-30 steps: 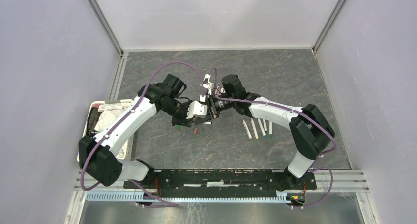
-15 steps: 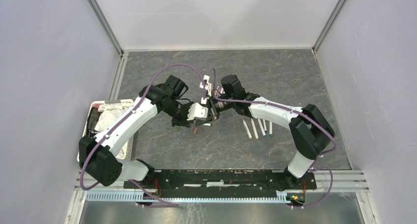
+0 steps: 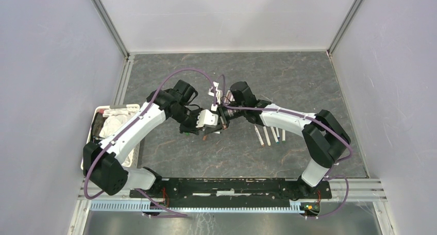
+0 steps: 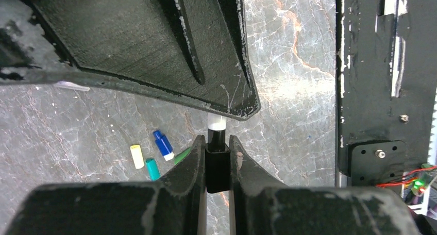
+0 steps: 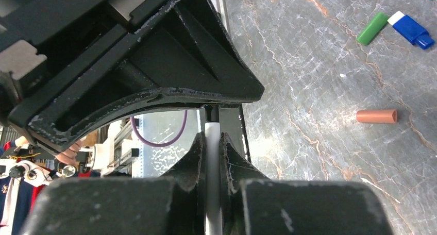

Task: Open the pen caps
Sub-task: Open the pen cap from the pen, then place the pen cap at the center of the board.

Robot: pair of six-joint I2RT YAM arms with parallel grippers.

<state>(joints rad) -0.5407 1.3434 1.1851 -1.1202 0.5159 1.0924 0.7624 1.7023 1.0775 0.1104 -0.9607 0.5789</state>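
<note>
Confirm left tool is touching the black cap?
Touching. Left wrist view: the left tool clamps both sides of the black cap, no gap visible.

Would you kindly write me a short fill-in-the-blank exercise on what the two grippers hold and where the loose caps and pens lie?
1. The left gripper is shut on the ___ end of the pen.
2. The right gripper is shut on the same pen's ___ barrel.
3. Among the loose caps in the left wrist view, the one with a white band is ___.
4. In the top view, the spare pens lie on the ___ arm's side of the table.

Missing words: black; white; blue; right.
</note>
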